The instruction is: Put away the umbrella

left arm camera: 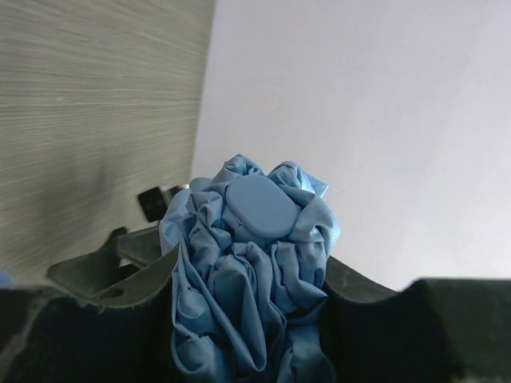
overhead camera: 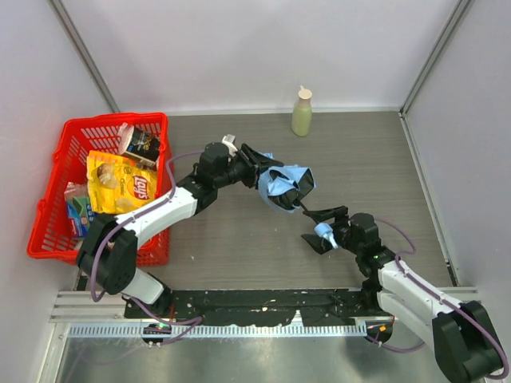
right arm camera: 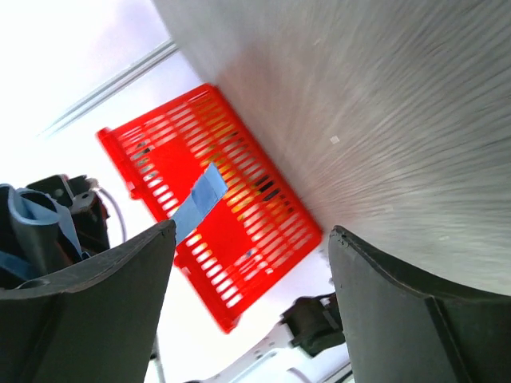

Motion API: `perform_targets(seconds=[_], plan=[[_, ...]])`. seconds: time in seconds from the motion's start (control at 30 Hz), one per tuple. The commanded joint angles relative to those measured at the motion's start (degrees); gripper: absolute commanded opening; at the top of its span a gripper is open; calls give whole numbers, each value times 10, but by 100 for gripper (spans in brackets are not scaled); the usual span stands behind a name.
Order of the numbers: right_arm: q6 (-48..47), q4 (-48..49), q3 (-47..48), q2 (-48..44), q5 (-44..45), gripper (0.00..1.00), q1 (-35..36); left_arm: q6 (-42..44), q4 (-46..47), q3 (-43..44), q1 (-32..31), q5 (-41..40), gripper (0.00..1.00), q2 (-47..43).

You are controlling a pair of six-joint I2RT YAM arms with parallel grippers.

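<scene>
The sky-blue umbrella (overhead camera: 283, 187) hangs above the table's middle, its fabric bunched up. My left gripper (overhead camera: 263, 175) is shut on that fabric; in the left wrist view the folds (left arm camera: 247, 271) fill the gap between the jaws (left arm camera: 247, 319), with a flat blue end cap (left arm camera: 259, 206) on top. The thin black shaft runs down-right to the small light-blue handle (overhead camera: 323, 232). My right gripper (overhead camera: 321, 229) is open, its fingers on either side of the handle in the top view. The right wrist view shows open jaws (right arm camera: 251, 263) with only the blue strap (right arm camera: 198, 201) dangling beyond them.
A red basket (overhead camera: 48, 231) with snack bags stands at the left, also in the right wrist view (right arm camera: 231, 239). A pale green bottle (overhead camera: 302, 112) stands at the back wall. White walls close in the table on three sides.
</scene>
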Motion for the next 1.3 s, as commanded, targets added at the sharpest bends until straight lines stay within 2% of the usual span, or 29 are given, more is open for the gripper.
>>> perform_targets(seconds=[0.0,0.17,0.3,0.8,0.87,0.93,1.27], plan=[[117,149,13,30,19,82,35,-52,121,47,0,19,0,-3],[186,235,35,114,79,82,123,-60,133,79,0,19,0,7],[237,330,58,183,96,80,153,-63,136,90,0,16,0,7],[282,345,147,240,136,80,180,-134,219,65,-12,12,0,-4],[282,354,151,246,139,77,181,-140,225,65,-13,12,0,-2],[291,361,149,251,147,71,182,-142,228,62,-14,12,0,-4],[294,371,164,255,141,65,186,-154,240,47,-20,10,0,-8]])
